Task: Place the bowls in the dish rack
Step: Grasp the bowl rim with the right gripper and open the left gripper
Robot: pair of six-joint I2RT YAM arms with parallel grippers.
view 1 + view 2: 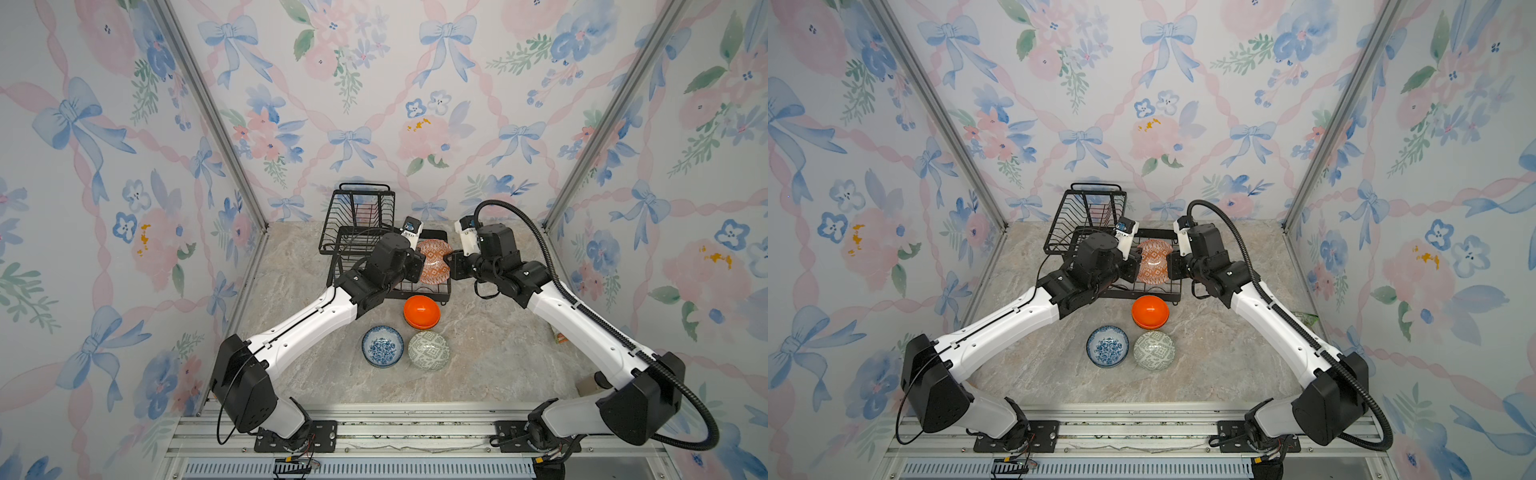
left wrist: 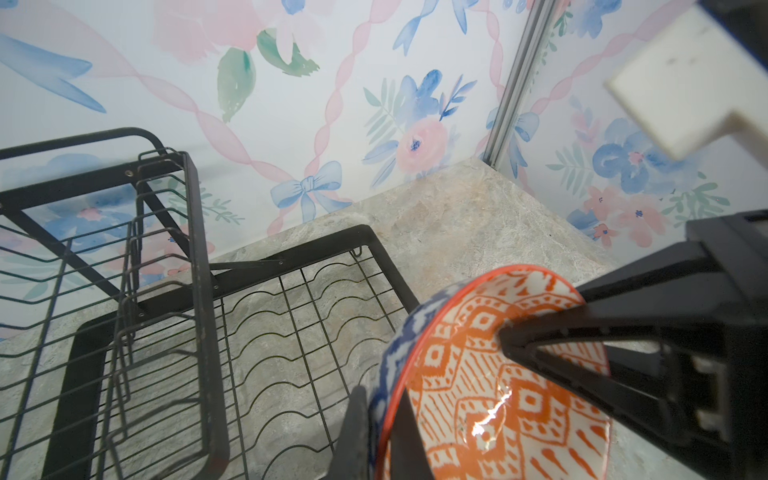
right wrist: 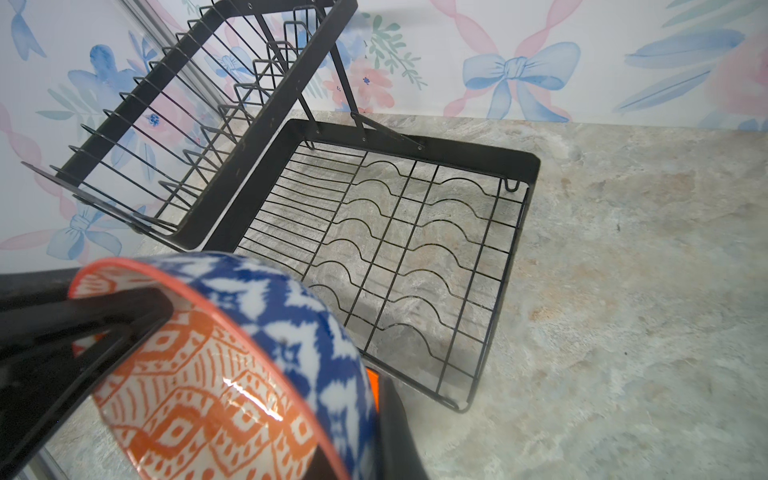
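Note:
A red-orange-and-white patterned bowl [image 1: 434, 262] [image 1: 1154, 259] with a blue outside hangs tilted on edge over the low tray of the black dish rack [image 1: 446, 291] [image 3: 415, 139]. Both grippers hold it. My left gripper [image 1: 422, 266] [image 2: 380, 399] pinches its rim wall from the left. My right gripper [image 1: 449, 259] [image 3: 357, 415] is shut on the opposite rim, its inner finger inside the bowl. On the table in front of the rack sit a plain orange bowl [image 1: 421, 311], a blue floral bowl [image 1: 382, 345] and a grey-green geometric bowl [image 1: 429, 351].
The rack's raised basket tier [image 1: 361, 208] stands behind and left of the tray, close to the left arm. The floral back wall lies just behind the rack. Small scraps [image 1: 561, 338] lie by the right wall. A metal rail [image 1: 395, 419] runs along the table front.

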